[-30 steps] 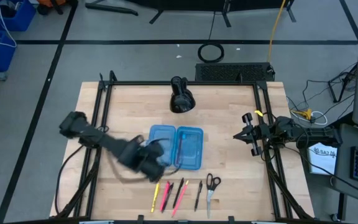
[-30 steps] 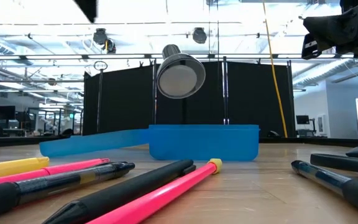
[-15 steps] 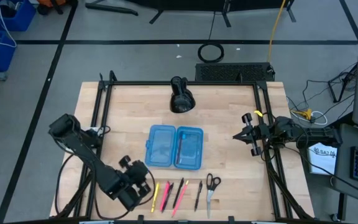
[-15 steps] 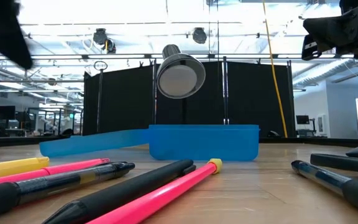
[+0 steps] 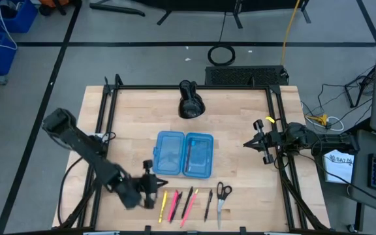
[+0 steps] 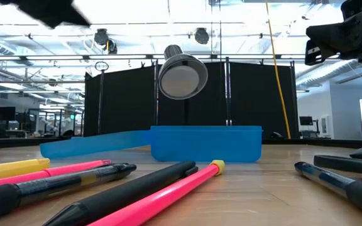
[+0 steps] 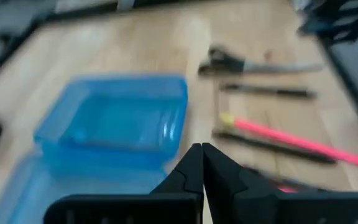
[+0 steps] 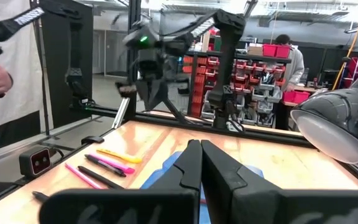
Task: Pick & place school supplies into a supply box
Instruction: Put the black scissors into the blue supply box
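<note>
Lying side by side, the pens (image 5: 183, 203) run near-to-far (left tool (image 5: 156, 185) pressed together, empty)

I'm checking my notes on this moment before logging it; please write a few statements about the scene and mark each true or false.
1. The supply box lies open on the table. True.
2. The left tool holds a pen. False: it is shut on nothing, near the yellow pen.
3. The scissors are inside the box. False: they lie on the table in the row of pens.
4. The right tool is shut, at the table's right edge. True.
</note>
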Robot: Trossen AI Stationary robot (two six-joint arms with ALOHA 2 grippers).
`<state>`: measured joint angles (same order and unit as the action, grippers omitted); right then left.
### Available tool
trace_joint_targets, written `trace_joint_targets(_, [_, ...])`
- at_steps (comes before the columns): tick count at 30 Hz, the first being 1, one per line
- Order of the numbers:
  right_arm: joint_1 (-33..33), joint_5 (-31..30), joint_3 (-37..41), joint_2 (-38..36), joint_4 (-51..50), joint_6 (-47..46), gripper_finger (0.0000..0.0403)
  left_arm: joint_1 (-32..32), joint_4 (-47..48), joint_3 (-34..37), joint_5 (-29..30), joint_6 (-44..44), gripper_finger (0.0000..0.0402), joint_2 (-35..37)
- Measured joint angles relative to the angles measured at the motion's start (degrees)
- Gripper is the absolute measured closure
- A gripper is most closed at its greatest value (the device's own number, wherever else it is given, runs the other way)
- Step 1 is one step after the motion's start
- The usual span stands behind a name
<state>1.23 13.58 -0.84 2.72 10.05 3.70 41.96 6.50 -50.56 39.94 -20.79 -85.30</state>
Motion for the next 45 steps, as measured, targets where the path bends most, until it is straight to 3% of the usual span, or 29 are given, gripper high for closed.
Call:
trace_joint_targets(4, [0.0, 0.0, 0.0, 0.0, 0.01, -0.04, 0.0403, -3.44, -11.27, 8.56, -4.67, 14.2, 0.0398, 9.66])
trace_joint_targets(7, [0.01, 0.02, 0.01, 0.0, -0.08, -0.3, 0.0403, -4.94, -19.68, 16.48, -4.74, 17.28, 0.0398, 17.96])
trace_joint_targets(12, [0.02, 0.04, 0.02, 0.0, -0.1, -2.16, 0.0403, -6.23, -32.53, 29.3, -3.16, 10.18, 0.0398, 26.8])
trace_joint_targets(16, [0.0, 0.04, 0.0, 0.0, -0.65, -1.87, 0.0403, -5.33, -39.03, 34.73, 0.55, 4.8, 0.0398, 27.55])
trace_joint_targets(26, [0.0, 0.04, 0.0, 0.0, -2.82, -1.52, 0.0403, -2.82, -39.56, 36.91, 9.54, 5.41, 0.0395, 27.57])
trace_joint_targets(31, [0.0, 0.04, 0.0, 0.0, -3.17, -2.03, 0.0403, -2.82, -39.67, 36.91, 9.65, 7.67, 0.0396, 27.57])
trace_joint_targets(39, [-2.83, -2.11, -2.41, 0.63, 1.83, -11.68, 0.0403, -5.61, -40.06, 36.91, 10.19, 14.09, 0.0372, 27.57])
trace_joint_targets(45, [-11.47, -13.14, -11.07, 11.04, -0.45, -9.61, 0.0403, -10.1, -40.04, 36.91, 10.23, 17.28, 0.0371, 27.57])
